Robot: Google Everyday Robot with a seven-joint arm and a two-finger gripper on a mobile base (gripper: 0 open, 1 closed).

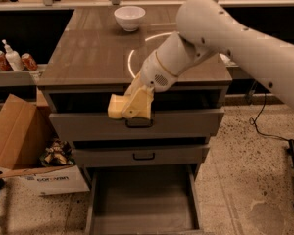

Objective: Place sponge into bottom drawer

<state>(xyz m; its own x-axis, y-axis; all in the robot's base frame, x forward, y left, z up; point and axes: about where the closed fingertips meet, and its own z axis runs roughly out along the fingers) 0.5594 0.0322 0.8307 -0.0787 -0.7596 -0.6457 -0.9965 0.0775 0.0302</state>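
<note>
Arm (245, 43): glossy white, smooth rounded shells, small dark dots along the upper link. Wrist: white cylinder, thin tan ring, perforated grille patch. Gripper (137, 102): pale tan, before the top drawer (186, 124) front, clamped on the sponge (118, 109).

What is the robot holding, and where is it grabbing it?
The gripper, up in front of the top drawer, holds the sponge by its right end. The sponge's left end sticks out free.

Lab, terrazzo floor (245, 180), cardboard box (10, 136), fingers (138, 96) gripping sponge (118, 109) by top drawer (88, 126)
</note>
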